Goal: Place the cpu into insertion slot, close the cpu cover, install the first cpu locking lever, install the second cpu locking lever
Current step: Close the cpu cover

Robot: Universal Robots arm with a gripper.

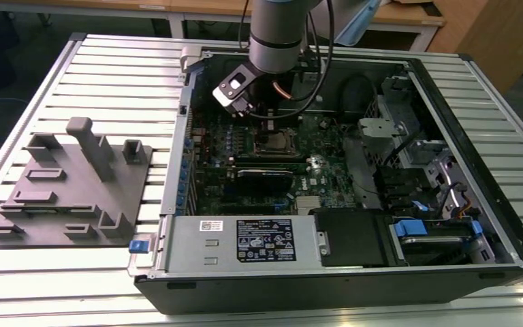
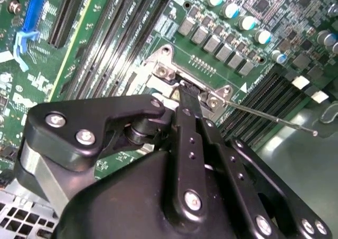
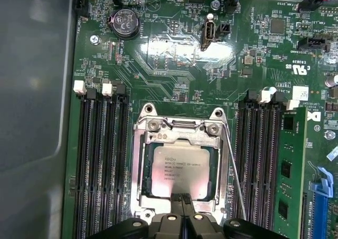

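The cpu [image 3: 177, 170], a square chip with a silver-grey top, lies in the insertion slot [image 1: 275, 144] on the green board. The silvery cpu cover [image 3: 144, 160] lies flat around it, framing the chip. Along one side of the socket a thin wire locking lever [image 3: 235, 170] runs at a slant, and its free end [image 2: 315, 133] stands away from the socket. My gripper [image 3: 182, 198] is shut with nothing between its fingers. Its tips [image 2: 187, 91] rest at the edge of the cover's frame. In the exterior view the arm [image 1: 275, 41] reaches down into the open computer case above the socket.
Long black memory slots [image 3: 103, 165] flank the socket, with a green memory card [image 3: 290, 165] upright in one. A coin battery [image 3: 125, 24] sits further off. A power supply box [image 1: 243, 240] and drive bays [image 1: 425, 235] fill the case's near side. A grey fixture plate [image 1: 71, 184] lies outside the case.
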